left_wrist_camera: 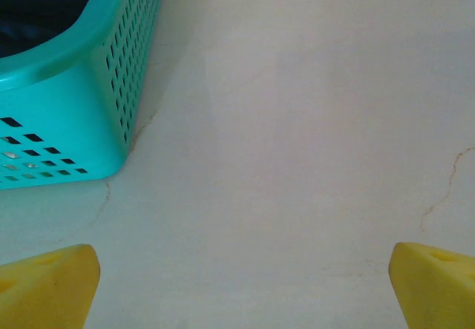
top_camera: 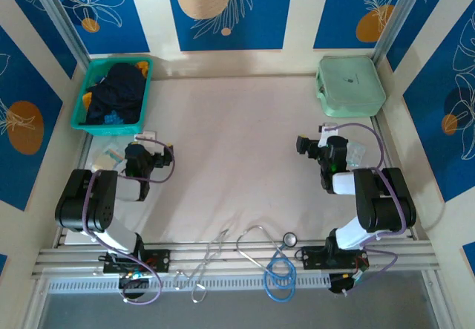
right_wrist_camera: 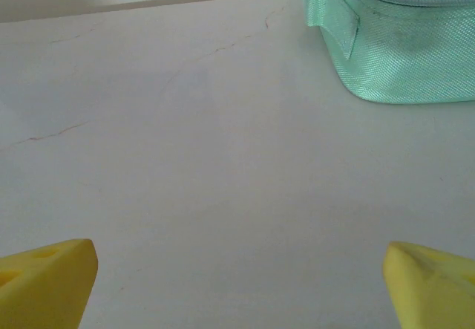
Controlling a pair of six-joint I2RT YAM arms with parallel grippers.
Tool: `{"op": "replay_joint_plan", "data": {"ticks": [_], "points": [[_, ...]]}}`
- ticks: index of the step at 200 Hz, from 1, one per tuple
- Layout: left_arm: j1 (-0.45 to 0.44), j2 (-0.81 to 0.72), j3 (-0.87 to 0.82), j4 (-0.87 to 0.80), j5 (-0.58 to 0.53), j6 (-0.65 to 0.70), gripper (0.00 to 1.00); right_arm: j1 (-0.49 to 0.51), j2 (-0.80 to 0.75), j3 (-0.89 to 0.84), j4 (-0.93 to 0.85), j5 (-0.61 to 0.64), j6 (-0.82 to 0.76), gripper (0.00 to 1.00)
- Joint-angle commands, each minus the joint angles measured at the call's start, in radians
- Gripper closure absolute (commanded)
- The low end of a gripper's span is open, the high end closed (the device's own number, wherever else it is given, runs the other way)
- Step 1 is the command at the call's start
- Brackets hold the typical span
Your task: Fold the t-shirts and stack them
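The t-shirts lie bundled in the teal basket at the table's back left. A dark navy one is on top, with bits of mustard-orange and bright blue cloth at the edges. My left gripper hovers just in front of the basket, open and holding nothing. In the left wrist view the basket wall stands to the left of the left gripper, with navy cloth inside. My right gripper is open over bare table, short of the mint-green case.
The mint-green case sits at the back right corner. The pale table spreads between the two arms. Stethoscopes hang over the metal rail at the near edge. Walls close in the back and both sides.
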Motion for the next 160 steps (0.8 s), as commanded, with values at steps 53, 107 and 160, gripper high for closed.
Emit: {"op": "replay_joint_plan", "data": {"ticks": [53, 107, 160], "points": [[-0.009, -0.015, 0.011, 0.028, 0.024, 0.014, 0.01, 0.002, -0.012, -0.009, 0.034, -0.001, 0.010, 0.01], [-0.009, -0.015, 0.010, 0.028, 0.024, 0.014, 0.01, 0.002, -0.012, -0.009, 0.034, 0.000, 0.009, 0.01], [-0.009, -0.016, 0.015, 0.018, 0.024, 0.014, 0.01, -0.011, -0.013, -0.009, 0.028, -0.028, 0.015, 0.01]]}}
